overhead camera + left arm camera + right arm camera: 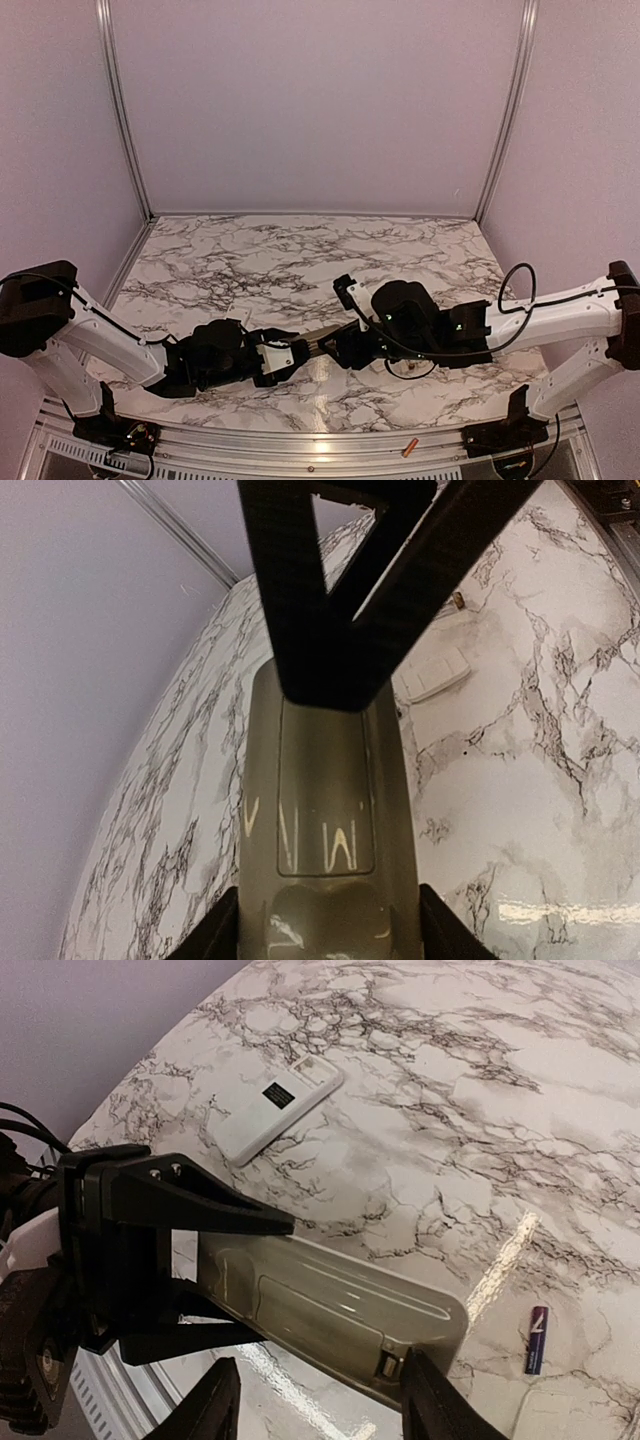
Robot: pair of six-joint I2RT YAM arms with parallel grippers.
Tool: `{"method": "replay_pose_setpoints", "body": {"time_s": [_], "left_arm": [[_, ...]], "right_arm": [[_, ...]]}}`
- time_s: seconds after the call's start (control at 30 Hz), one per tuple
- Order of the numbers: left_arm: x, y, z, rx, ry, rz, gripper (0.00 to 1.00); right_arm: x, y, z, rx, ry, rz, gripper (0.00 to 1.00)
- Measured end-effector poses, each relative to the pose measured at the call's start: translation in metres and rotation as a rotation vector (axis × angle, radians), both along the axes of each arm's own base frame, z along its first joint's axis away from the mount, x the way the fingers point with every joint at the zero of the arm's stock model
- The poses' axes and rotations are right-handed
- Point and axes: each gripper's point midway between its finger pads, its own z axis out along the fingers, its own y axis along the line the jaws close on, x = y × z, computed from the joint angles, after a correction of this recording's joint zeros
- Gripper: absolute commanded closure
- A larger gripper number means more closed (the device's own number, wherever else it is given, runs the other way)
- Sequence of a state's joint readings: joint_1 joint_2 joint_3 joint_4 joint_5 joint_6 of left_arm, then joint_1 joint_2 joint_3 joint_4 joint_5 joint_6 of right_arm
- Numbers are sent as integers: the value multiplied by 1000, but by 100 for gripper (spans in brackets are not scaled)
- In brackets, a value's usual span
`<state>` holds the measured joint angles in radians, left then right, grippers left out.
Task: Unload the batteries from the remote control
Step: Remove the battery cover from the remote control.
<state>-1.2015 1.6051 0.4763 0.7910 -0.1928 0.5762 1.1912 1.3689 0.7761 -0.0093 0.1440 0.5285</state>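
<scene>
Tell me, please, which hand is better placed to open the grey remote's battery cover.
Probably the right. The left hand clamps one end of the remote, steadying it, while the right hand has one fingertip over the other end, where the cover latch sits.

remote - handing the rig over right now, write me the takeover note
Grippers: the left gripper is shut on one end of the remote, holding it above the table. The right gripper has one fingertip over the other end; it isn't clamping it.
Things: a dark blue cell lies on the table by the right gripper. An orange cell lies on the near rail. A white flat piece lies farther out.
Done: at least two cells out.
Left: check the compartment; it's unclear whether any cells remain.
</scene>
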Motion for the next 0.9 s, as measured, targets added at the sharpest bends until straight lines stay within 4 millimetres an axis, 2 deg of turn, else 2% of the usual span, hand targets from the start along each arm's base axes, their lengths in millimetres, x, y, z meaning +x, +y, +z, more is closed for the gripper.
{"method": "replay_pose_setpoints", "body": {"time_s": [0.2,0.6,0.9], "left_arm": [[2,2,-4,13,11,15,100],[7,2,-4,18,11,39,100],[7,4,-8,35,17,43,100]], "right_arm": [[2,7,-6,0,8,-6,49],[13,5,-11,-17,7,-82,50],[22,9,-27,-27,20,-144,48]]}}
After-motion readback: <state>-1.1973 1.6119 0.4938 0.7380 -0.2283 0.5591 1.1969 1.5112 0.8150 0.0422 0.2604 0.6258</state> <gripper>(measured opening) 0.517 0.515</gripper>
